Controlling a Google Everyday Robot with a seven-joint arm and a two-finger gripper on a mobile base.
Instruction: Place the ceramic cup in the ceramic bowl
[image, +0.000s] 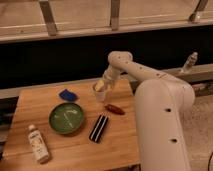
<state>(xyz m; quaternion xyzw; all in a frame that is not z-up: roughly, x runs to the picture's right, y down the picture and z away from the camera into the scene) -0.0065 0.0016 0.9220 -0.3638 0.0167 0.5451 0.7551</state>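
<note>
the robot's white body (162, 125) fills the 4 o'clock part of the view, standing at the 3 o'clock edge of the wooden bench (35, 107). its one arm (145, 77) reaches out toward 9 o'clock over the far side of the bench and bends down at the wrist. the jaws sit at the end of it, right at the rim of the ceramic cup (98, 92), coming onto it from about 1 o'clock; whether they are closed on the cup or only around it i cannot tell. the ceramic bowl (66, 119) lies flat and empty near the bench's middle, at roughly 7 to 8 o'clock from the cup and apart from it. a black striped case (99, 128) lies just beside the bowl at its 3 o'clock, and a white bottle (38, 144) lies at the bowl's 7 o'clock. the cup looks upright, long axis vertical, near the far edge. a blue object (68, 94) sits at the bowl's 12 o'clock, and a small red object (114, 109) at the cup's 4 o'clock. i judge the carry must run toward 7 to 8 o'clock, passing between the blue object and the case.
</note>
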